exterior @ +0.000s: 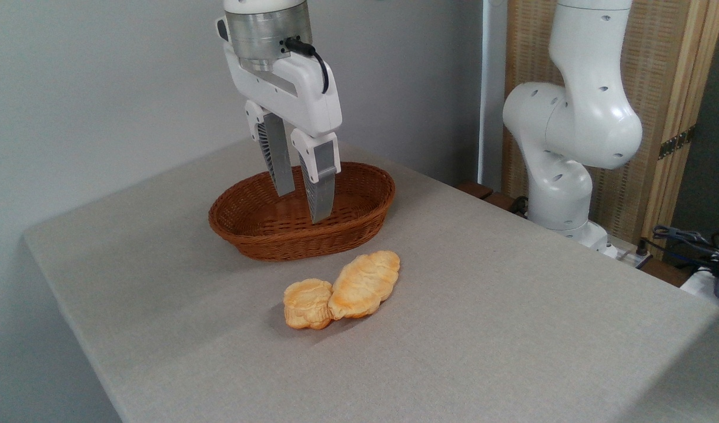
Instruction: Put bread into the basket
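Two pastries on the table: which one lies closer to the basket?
The long ridged bread, right of the small round bun; its far end points toward the basket.

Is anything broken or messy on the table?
Nothing looks broken or spilled. The bread lies on the table, touching a small bun. The basket sits upright and empty, with the open gripper above it.

The white arm (577, 123) rises at the far right, its base on the right edge. The gripper (303, 205) hangs upright at centre-left, fingers (323, 182) pointing down, parted, empty.
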`<state>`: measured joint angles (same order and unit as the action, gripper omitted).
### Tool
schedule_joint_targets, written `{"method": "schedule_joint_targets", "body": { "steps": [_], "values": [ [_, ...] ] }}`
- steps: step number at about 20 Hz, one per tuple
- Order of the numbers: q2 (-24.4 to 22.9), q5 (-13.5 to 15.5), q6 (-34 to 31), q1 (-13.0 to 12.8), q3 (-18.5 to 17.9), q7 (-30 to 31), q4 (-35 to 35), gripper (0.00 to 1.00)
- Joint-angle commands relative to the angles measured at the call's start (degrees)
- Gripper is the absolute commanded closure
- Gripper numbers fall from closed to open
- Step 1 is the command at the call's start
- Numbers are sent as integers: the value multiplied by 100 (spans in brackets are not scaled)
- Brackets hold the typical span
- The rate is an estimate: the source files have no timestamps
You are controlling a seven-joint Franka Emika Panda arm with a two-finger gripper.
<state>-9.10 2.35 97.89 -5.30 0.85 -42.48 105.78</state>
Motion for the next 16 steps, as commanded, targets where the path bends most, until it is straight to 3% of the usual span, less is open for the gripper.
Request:
{"method": "schedule_joint_targets", "body": {
  "steps": [1, 16],
  "values": [
    [32, 117, -59, 126, 91, -111, -66, 0],
    [23, 117, -217, 126, 91, -120, -66, 0]
  ]
}}
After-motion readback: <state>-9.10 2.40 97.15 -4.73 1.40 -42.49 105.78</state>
